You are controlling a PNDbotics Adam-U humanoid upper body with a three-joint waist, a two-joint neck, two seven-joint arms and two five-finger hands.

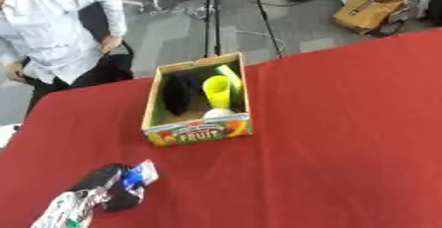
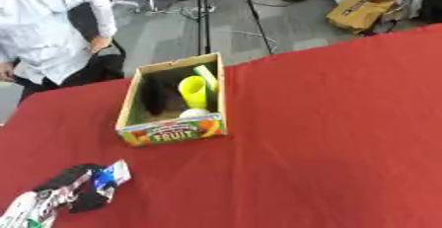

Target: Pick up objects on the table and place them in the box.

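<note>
A cardboard fruit box (image 1: 200,131) stands open on the red table (image 1: 345,138), left of centre. Inside it are a black object (image 1: 181,94), a yellow cup (image 1: 217,91), a green piece (image 1: 231,76) by the right wall and something white (image 1: 219,113) at the front. My left hand (image 1: 110,188) shows black at the lower left, coming in on a silvery mottled forearm (image 1: 65,211). Its fingers seem curled on a blue and white packet (image 1: 139,174), which sticks out toward the box. It is well short of the box front. My right hand shows in no view.
The table's far edge runs diagonally behind the box. A person in a white shirt (image 1: 60,29) stands beyond the far left corner. A tripod (image 1: 211,15) and a brown bag (image 1: 371,10) stand on the floor behind.
</note>
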